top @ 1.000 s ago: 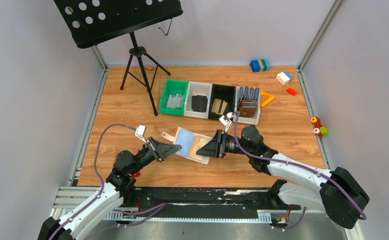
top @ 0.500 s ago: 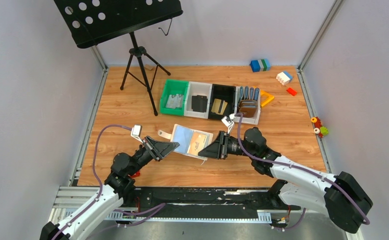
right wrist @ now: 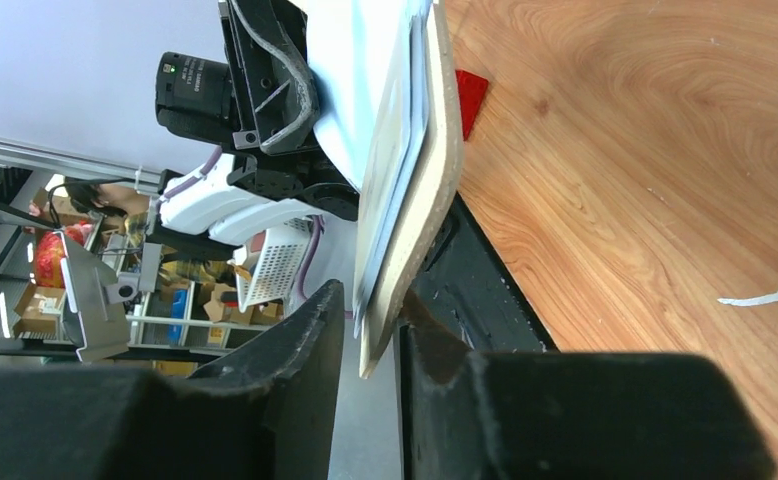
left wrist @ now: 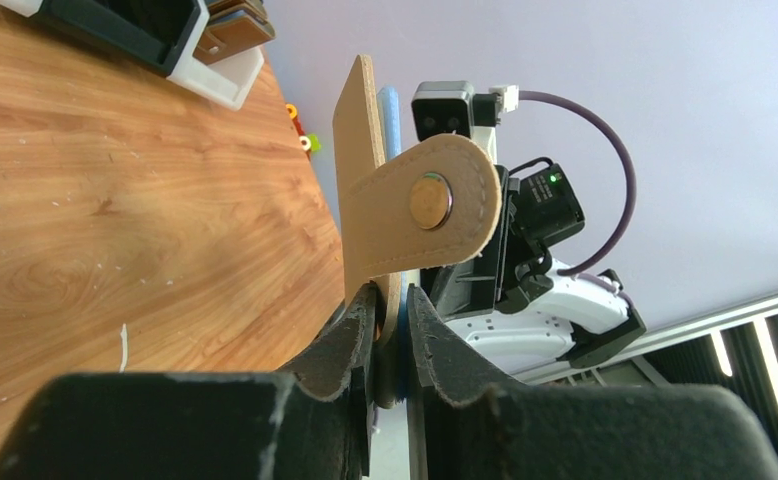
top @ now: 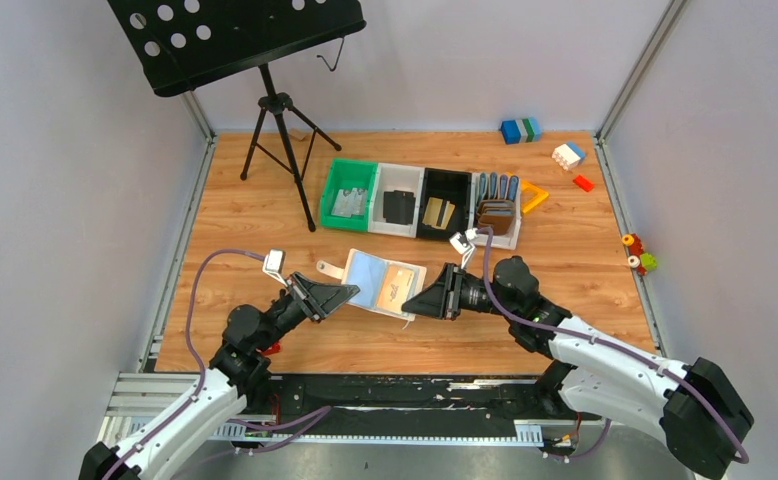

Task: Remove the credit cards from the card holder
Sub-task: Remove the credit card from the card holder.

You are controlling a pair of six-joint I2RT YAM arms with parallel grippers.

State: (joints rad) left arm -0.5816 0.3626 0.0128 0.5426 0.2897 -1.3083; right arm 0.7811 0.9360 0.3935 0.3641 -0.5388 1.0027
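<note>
The card holder is unfolded, its light blue-grey inside facing up, its strap tab pointing left. It is held above the wooden table. A gold-tan credit card lies in its right half. My left gripper is shut on the holder's left edge; in the left wrist view the fingers pinch the holder below the snap tab. My right gripper is closing at the holder's right corner. In the right wrist view the holder's edge sits between its jaws, touching one finger only.
A row of bins stands behind: a green one with silvery cards, a white one with black cards, a black one with gold cards, and one with brown wallets. A music stand's tripod stands at the left. Toy blocks lie far right.
The holder has risen slightly and opened flatter. My right gripper has closed further around the holder's edge. My left gripper still holds the left edge.
</note>
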